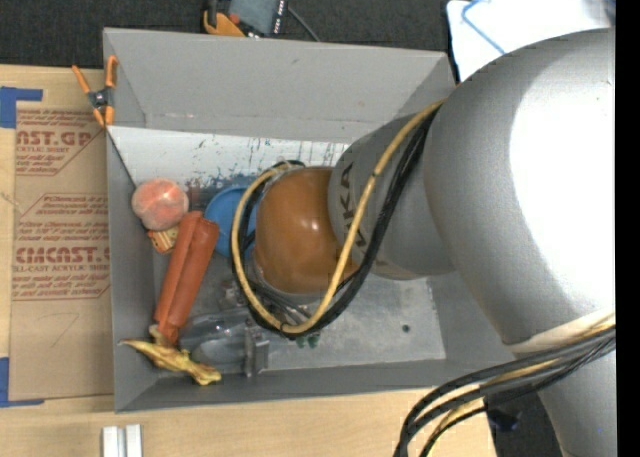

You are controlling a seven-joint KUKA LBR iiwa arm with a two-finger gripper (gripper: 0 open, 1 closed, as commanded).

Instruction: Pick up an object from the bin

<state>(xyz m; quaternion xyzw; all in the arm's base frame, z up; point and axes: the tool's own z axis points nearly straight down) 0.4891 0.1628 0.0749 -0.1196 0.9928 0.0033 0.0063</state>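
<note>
Near-left corner of the bin (330, 381): we note the tool (252, 343) low over a clear, greyish, glassy piece (215, 331) that lies just beside a yellow figure (172, 357). We cannot tell whether the tool is released or clenched. We judge a straight descent best, keeping off the orange-red sausages (187, 273); beyond them lie a pink ball (158, 203) and a blue disc (222, 211).

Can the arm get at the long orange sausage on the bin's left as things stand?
Probably yes. The orange sausage lies uncovered just left of the arm's wrist; only the yellow piece crowds its lower end.
</note>
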